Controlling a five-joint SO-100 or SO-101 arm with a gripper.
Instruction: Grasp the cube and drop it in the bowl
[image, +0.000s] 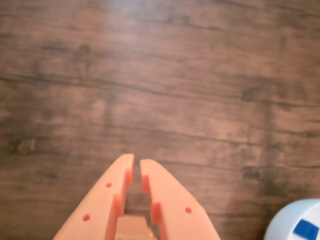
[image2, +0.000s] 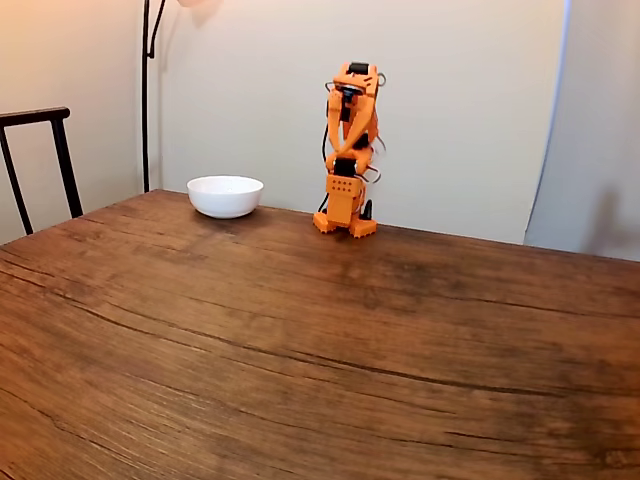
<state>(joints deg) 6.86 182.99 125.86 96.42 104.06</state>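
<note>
Wrist view: orange plastic pincer (image: 137, 165) hangs over bare dark wood-grain counter (image: 165, 95), its 2 fingers nearly together with a thin gap at the tips, nothing between them. At lower right of the pincer, the rim of the plain white round bowl (image: 287, 222) shows, with the small bright-blue cube (image: 306, 230) lying inside it.

Fixed view: folded orange robot arm (image2: 348, 150) stands upright at the counter's far edge; the bowl (image2: 225, 195) sits just left of the arm's base.
</note>
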